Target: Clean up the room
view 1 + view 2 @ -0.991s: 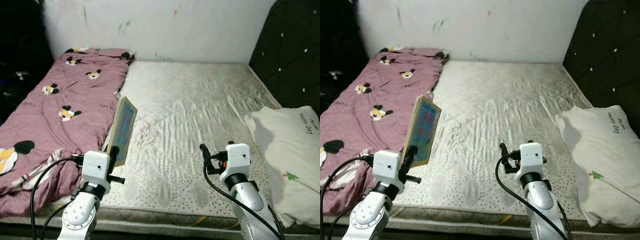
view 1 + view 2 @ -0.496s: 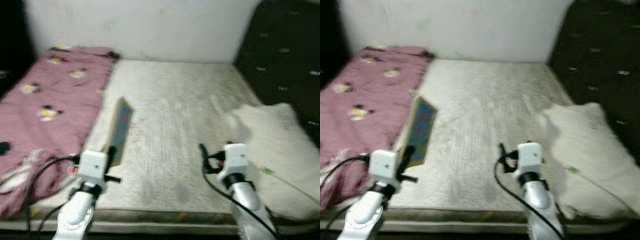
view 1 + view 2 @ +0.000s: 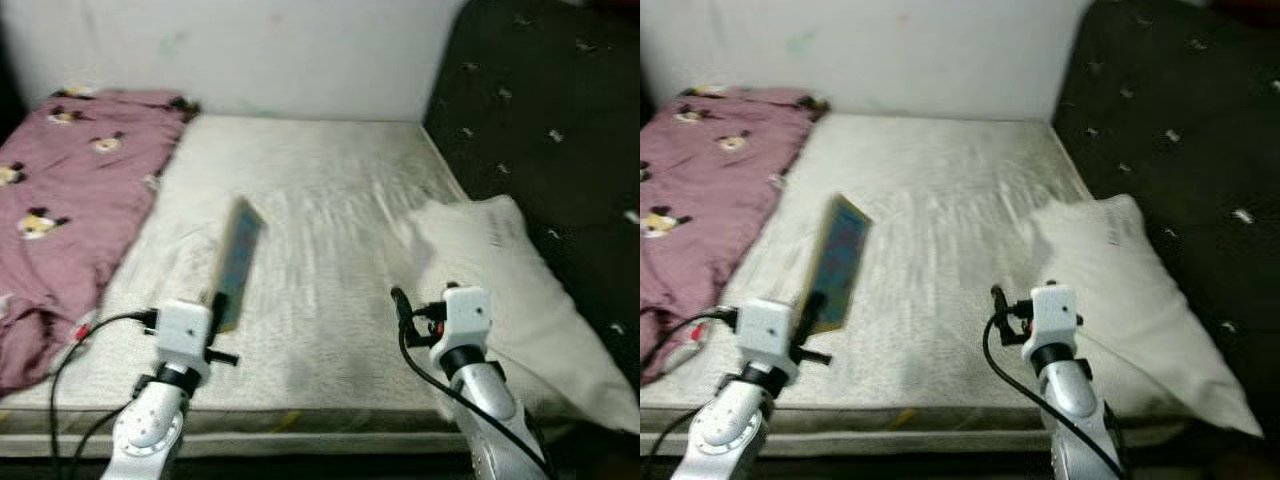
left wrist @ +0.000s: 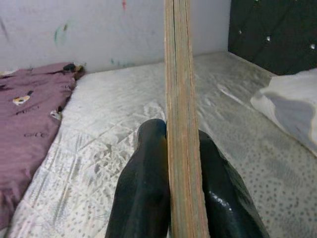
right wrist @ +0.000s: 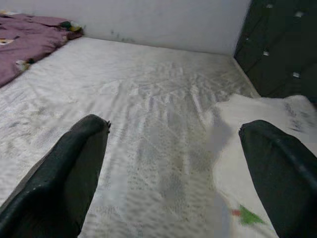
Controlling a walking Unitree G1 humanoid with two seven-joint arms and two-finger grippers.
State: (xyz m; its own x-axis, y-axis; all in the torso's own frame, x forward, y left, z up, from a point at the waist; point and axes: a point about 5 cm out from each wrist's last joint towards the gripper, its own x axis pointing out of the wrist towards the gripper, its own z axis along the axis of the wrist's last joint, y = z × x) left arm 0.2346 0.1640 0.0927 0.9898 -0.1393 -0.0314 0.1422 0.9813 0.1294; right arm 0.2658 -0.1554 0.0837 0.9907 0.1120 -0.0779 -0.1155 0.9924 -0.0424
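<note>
Left gripper — both black fingers pressed flat against the faces of a thin hardcover book with a blue cover and tan page edges, clamped on its lower end. The book is carried clear above the bare white quilted mattress, over the mattress's near-left part, just in front of the near edge.

Right gripper — fingers spread wide apart, nothing between them, held out over the near-right part of the mattress beside the white pillow.

Book attitude: stands on end, long axis running up from the fingers and leaning away toward the far wall. Seen nearly edge-on in the left wrist view; the blue cover faces the robot's right.

Progress, as a judgement: the book is picked up but not put away, so this piece of tidying looks about half done. No shelf, box or table to receive it can be made out.

Still lying about: a mauve blanket printed with cartoon mice, rumpled along the mattress's left edge and spilling over the near-left corner; the pillow askew at the right edge against the black tufted headboard.

Eye views are somewhat blurred.
</note>
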